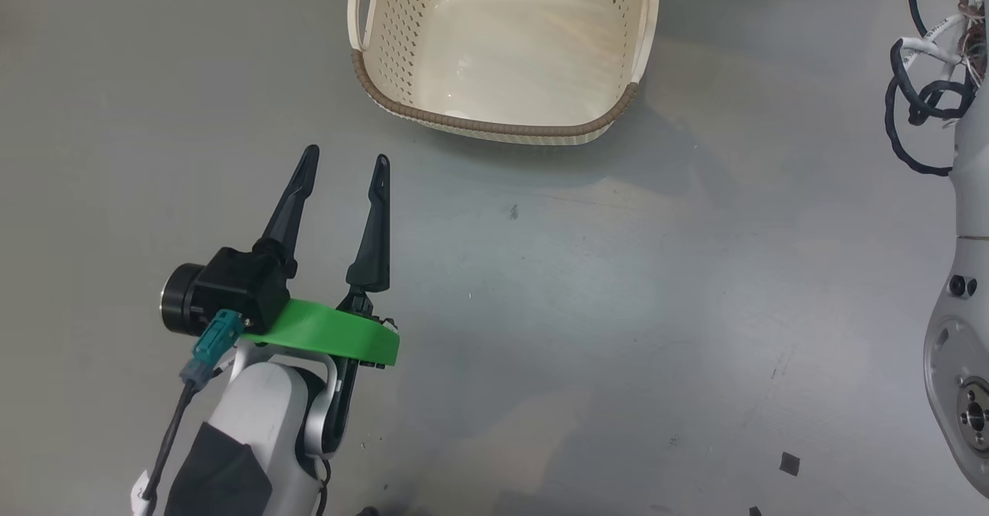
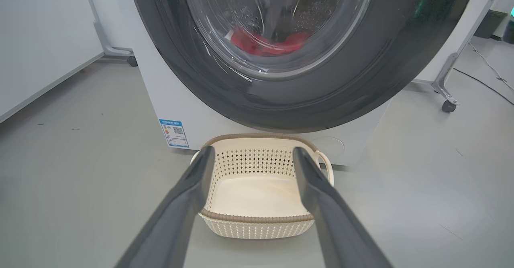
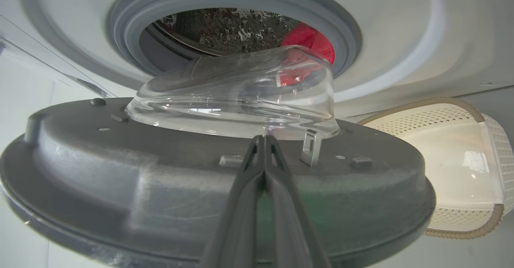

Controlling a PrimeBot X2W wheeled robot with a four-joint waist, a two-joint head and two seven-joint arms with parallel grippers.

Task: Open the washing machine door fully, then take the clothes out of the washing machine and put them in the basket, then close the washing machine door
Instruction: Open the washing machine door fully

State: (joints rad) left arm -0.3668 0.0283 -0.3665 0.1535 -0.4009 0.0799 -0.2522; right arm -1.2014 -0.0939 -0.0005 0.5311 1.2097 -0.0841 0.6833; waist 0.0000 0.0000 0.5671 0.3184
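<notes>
Left gripper (image 1: 345, 158): fingers are held spread apart, nothing gripped, above the floor (image 1: 618, 307) near the basket (image 1: 494, 125). Right gripper (image 3: 263, 139): fingers are pressed together at the inner face of the washing machine door (image 3: 120, 179), swung partly open. Clothes (image 3: 311, 39): seen inside the washing machine (image 2: 172, 95). The basket is set on the floor just before it.

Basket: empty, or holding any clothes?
Empty: the basket shows only its bare cream floor. The red clothes lie inside the drum.
</notes>
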